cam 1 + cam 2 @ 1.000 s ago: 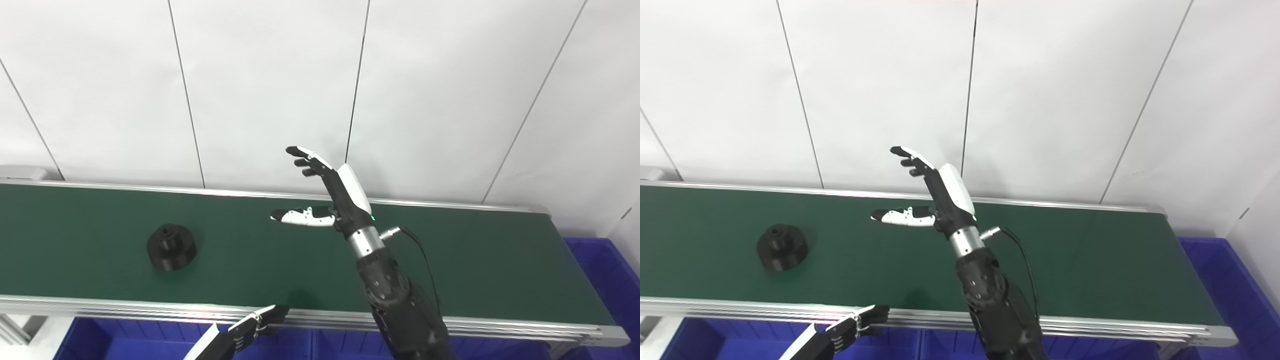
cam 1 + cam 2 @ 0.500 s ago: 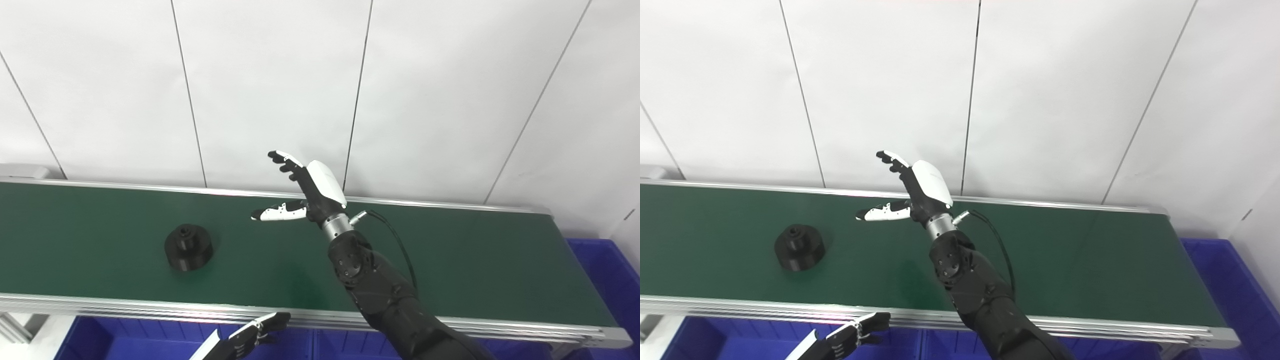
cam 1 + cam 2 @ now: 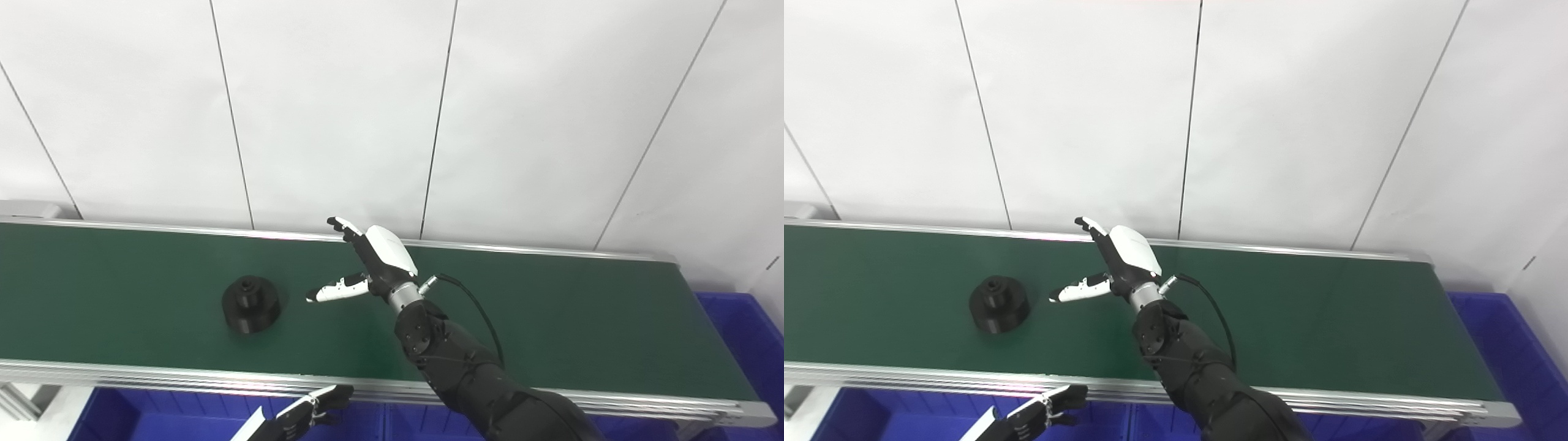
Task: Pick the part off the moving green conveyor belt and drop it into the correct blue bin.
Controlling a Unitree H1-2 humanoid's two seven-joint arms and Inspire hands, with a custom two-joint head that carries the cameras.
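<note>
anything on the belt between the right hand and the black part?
Nothing: both eye views show only bare green belt between the open right hand and the black part. No contact yet.

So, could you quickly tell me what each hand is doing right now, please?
Left hand: low by the belt's near edge, holding nothing; mostly open.
Right hand: open over the green conveyor belt, empty, beside the round black part.

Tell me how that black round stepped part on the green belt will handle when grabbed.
The black round stepped part looks rigid, probably moulded plastic, so it should not flex. It sits flat on its wide base, so it likely won't tip or roll. Its smooth sides may slip in the open right robot hand.
</note>
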